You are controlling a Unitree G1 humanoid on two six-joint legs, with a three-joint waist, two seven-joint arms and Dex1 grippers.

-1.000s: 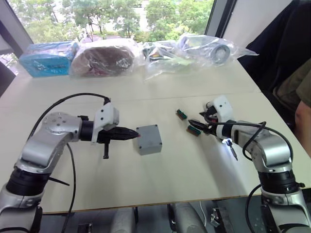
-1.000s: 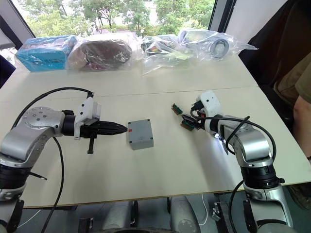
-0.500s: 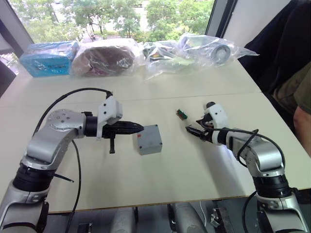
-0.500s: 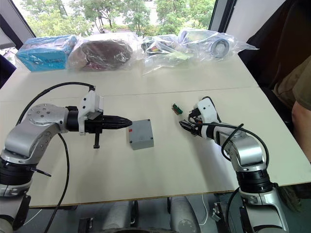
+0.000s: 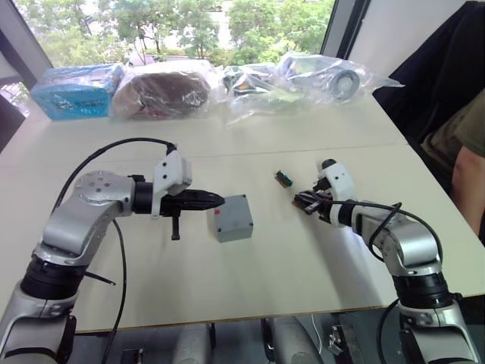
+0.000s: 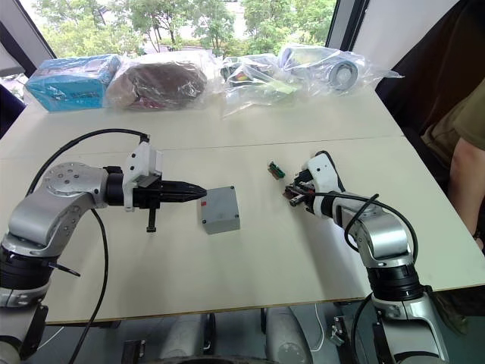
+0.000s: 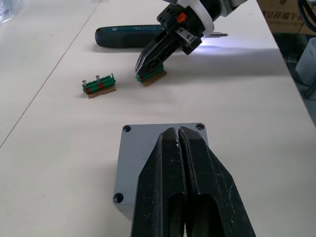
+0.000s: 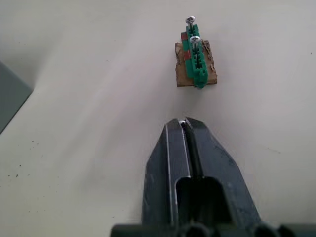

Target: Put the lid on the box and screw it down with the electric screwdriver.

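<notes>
The grey box (image 5: 233,221) stands mid-table with the lid (image 7: 148,163) on top; the lid's corner screw holes and a small red mark show. My left gripper (image 5: 216,200) is shut and empty, its tips over the lid's left edge. My right gripper (image 5: 301,201) has its fingertips pinched together on a screw at the top of the near green screw holder (image 7: 151,77). A second green holder (image 8: 195,61) with two screws lies just beyond. The electric screwdriver (image 7: 133,35) lies on the table behind my right gripper, its tip light on.
Clear plastic bags (image 5: 303,76) and a blue package (image 5: 76,91) line the table's far side. A person's arm (image 5: 470,182) is at the right edge. A black cable (image 5: 114,152) loops over my left arm. Bare tabletop lies in front of the box.
My right gripper moved down to the near green holder and went from open to shut. My left gripper shifted slightly up and further over the box's lid early on, then stayed still.
</notes>
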